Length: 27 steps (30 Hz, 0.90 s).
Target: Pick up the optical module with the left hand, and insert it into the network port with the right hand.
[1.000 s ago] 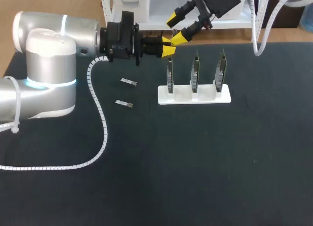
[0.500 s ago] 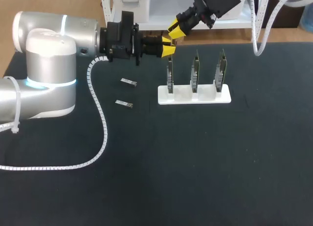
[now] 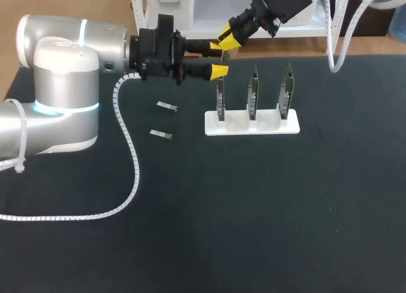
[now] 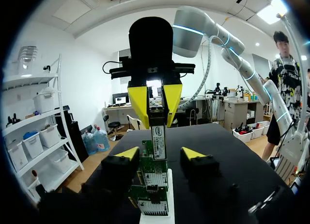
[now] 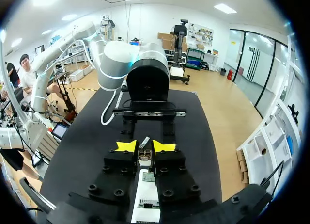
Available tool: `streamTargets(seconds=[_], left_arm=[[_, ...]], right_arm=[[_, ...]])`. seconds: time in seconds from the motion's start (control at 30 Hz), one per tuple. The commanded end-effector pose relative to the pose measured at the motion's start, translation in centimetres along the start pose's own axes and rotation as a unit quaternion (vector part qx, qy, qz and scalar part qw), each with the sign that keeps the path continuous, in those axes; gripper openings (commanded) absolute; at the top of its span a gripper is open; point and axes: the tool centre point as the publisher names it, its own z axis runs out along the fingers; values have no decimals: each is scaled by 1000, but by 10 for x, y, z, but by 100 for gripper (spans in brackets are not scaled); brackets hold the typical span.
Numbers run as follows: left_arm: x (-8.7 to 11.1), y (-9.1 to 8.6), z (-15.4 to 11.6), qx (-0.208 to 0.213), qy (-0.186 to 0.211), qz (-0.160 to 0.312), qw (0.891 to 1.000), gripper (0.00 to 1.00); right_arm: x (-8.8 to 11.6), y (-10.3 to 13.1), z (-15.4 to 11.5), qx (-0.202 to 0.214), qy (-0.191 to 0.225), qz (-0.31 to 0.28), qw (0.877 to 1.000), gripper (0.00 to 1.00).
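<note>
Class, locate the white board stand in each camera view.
Head view: white stand mid-table, holding three circuit boards.
Left wrist view: beneath the open left pincer.
Right wrist view: beneath the right pincer.
Shared landmark: right pincer gripping the optical module.

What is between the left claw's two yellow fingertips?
The small silver optical module, held by the right claw, clear of both left claw fingertips; the left wrist view shows it.

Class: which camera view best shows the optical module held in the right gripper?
The left wrist view: the optical module hangs lengthwise, labelled face to the camera, clamped in the right gripper. The right wrist view shows only a sliver between its yellow tips. In the head view it is barely visible.
</note>
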Motion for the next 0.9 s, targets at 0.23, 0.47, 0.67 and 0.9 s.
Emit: streamTargets(seconds=[0.23, 0.47, 0.67, 0.9], left_arm=[[1, 0, 0, 0, -1, 1, 1000, 100], [1, 0, 0, 0, -1, 1, 1000, 100], [-2, 1, -2, 11, 38, 23, 999, 100], [0, 7, -14, 29, 94, 29, 995, 100]], right_arm=[[0, 0, 0, 0, 0, 0, 1000, 0], [0, 0, 0, 0, 0, 0, 1000, 0], [0, 0, 0, 0, 0, 0, 1000, 0], [0, 0, 0, 0, 0, 0, 1000, 0]])
